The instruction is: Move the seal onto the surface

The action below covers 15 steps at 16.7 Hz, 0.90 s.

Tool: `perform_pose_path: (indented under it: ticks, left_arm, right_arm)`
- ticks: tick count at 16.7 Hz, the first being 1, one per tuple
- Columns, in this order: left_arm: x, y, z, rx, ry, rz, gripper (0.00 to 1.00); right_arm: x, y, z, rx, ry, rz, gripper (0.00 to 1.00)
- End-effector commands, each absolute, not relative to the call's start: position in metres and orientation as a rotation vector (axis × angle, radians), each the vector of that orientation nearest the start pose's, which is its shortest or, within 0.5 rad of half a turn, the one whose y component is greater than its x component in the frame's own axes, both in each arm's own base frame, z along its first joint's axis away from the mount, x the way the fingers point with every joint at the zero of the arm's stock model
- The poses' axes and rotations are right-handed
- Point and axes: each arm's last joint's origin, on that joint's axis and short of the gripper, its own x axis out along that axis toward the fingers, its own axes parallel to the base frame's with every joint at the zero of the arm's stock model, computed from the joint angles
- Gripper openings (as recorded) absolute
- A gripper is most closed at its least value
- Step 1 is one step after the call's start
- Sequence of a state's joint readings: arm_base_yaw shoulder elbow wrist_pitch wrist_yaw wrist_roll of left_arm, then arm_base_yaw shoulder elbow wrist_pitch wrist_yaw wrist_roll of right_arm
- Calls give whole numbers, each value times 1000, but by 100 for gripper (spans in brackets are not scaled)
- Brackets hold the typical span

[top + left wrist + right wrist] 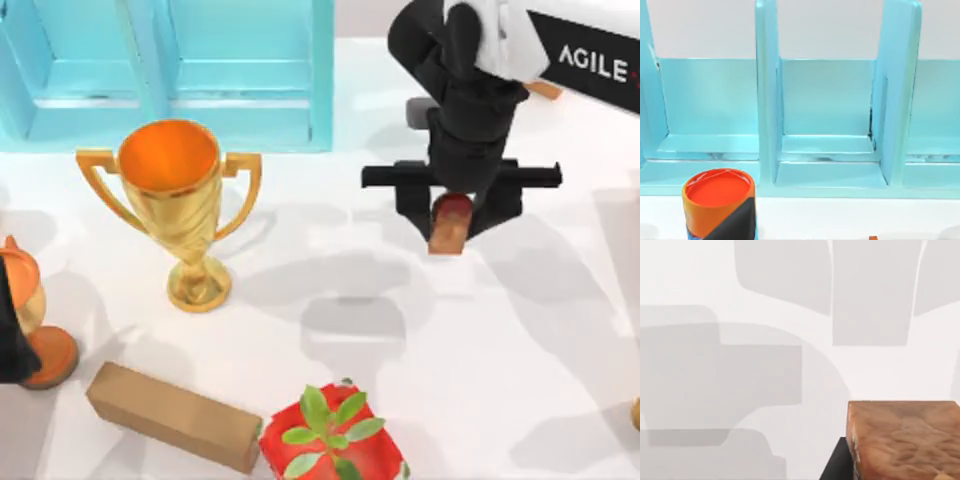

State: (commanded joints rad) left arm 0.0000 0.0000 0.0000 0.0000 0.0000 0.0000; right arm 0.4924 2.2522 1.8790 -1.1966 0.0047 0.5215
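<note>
While the right gripper (452, 222) is hanging over the right half of the white surface (500, 350), its fingers are pinching the seal (450, 222), dark red top tucked under the black body and the orange-tan base poking out toward the near edge. From the right wrist view that base (905, 440) is showing as a mottled tan block face, with the bare surface (790, 365) and grey shadows spreading behind it; whether the seal is touching the tabletop, I cannot tell. Moving outward, a gold trophy (180, 200) is standing well to the left, in front of the light blue cabinet (160, 70). Nearer the front edge a long tan block (172, 416) is lying just beside a red pot with green leaves (330, 440). Over at the left, the left wrist view is looking at the cabinet's compartments (825, 120) and an orange, blue-bottomed can (719, 202) in front of them
</note>
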Motion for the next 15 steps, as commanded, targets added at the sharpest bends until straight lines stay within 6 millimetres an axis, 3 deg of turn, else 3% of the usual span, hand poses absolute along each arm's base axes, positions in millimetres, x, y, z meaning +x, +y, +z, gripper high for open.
perform_pose_path:
  ticks: [4, 9, 13, 15]
  left_arm:
    - [106, -1, 160, 0, 0, 0, 100]
    - [106, -1, 160, 0, 0, 0, 100]
    - [106, -1, 160, 0, 0, 0, 100]
    - [106, -1, 160, 0, 0, 0, 100]
  right_arm:
    - [387, 212, 166, 17, 1575, -19, 0]
    - [388, 214, 131, 15, 1568, -15, 0]
    - [387, 214, 128, 15, 1569, -15, 0]
    - [387, 214, 128, 15, 1569, -15, 15]
